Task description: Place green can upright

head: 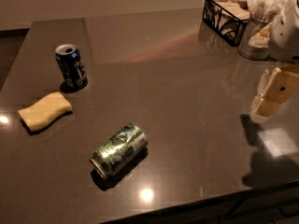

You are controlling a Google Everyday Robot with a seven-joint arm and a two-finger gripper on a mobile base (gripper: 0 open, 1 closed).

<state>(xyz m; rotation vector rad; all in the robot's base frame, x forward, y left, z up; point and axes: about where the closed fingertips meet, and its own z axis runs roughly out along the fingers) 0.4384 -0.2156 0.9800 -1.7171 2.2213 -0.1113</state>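
Jaws hover at right edge, well apart from toppled green can point(119, 150).

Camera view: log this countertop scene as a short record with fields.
green can: on its side, front centre of the countertop
blue soda can: upright, back left
yellow sponge: flat, just in front of the blue soda can
gripper: far right, above the countertop, well apart from the green can
wire basket: back right corner
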